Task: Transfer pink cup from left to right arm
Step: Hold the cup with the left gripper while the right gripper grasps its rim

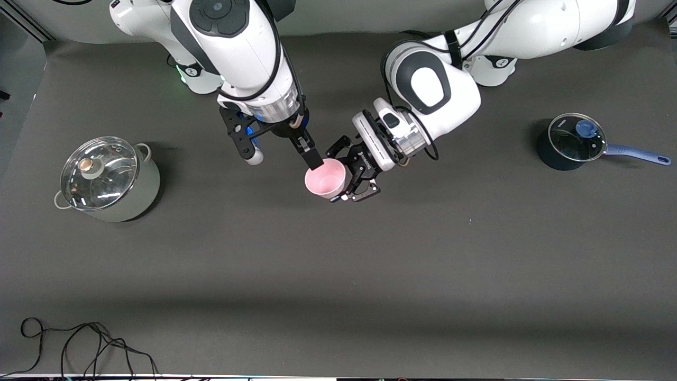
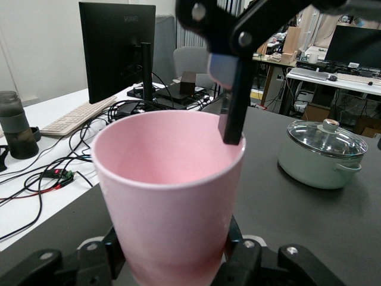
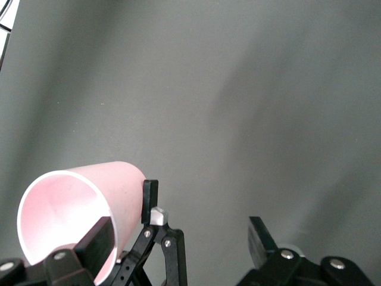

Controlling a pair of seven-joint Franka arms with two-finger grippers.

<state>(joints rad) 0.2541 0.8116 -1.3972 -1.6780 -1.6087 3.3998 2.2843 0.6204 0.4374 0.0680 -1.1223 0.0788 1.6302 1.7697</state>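
Dark grey matting covers the table (image 1: 370, 275); black cable (image 1: 79, 344) lies coiled at its edge nearest the front camera, toward the right arm's end.

Mid-table, up in the air: pink cup (image 1: 326, 179), mouth tilted toward the right arm. Left gripper (image 1: 355, 177) clenched on the cup's lower body, fingers (image 2: 98, 268) pressed against both sides of the wall. Right gripper (image 1: 288, 151) hangs over the cup's rim, spread wide: one finger (image 1: 313, 157) reaches down to the rim's edge, and I cannot tell if it touches; the other finger (image 1: 248, 151) stands well apart from the cup. Right wrist view confirms the two fingers are wide apart.

Toward the right arm's end: pale green pot (image 1: 108, 179) with glass lid, standing on the mat.

Toward the left arm's end, nearer the bases: dark blue saucepan (image 1: 574, 142), glass lid, handle pointing to the table's end.
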